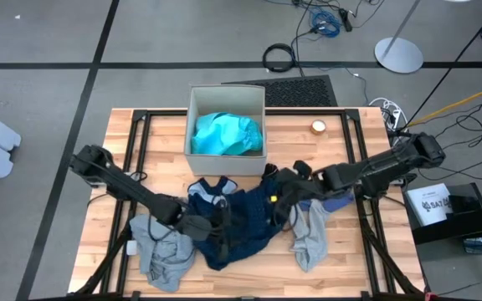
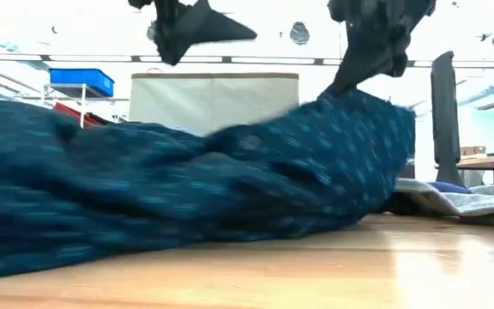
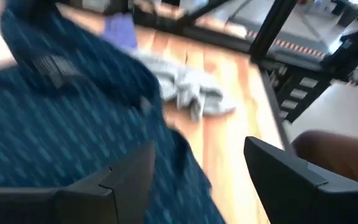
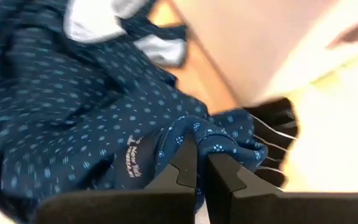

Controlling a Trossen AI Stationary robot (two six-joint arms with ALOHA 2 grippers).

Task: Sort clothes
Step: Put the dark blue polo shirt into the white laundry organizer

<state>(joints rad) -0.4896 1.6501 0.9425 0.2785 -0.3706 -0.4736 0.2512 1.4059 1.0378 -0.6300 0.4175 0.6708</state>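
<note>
I had the right gripper point(image 4: 201, 165) pinched shut on a fold of the navy garment point(image 1: 239, 216), with its fingers point(image 4: 182, 168) pressed together through the dotted fabric. In the low view that fold rose in a peak toward the gripper. The navy garment lay spread on the counter point(image 1: 341, 259) just in front of the box point(image 1: 227, 99). The left gripper point(image 1: 197, 224) hung over the garment's middle with its fingers point(image 3: 126, 180) wide and nothing between them. One grey garment point(image 1: 161, 249) lay left of the navy one, touching it. Another grey piece point(image 1: 312, 237) lay right of it. The turquoise garment point(image 1: 227, 134) sat inside the box.
</note>
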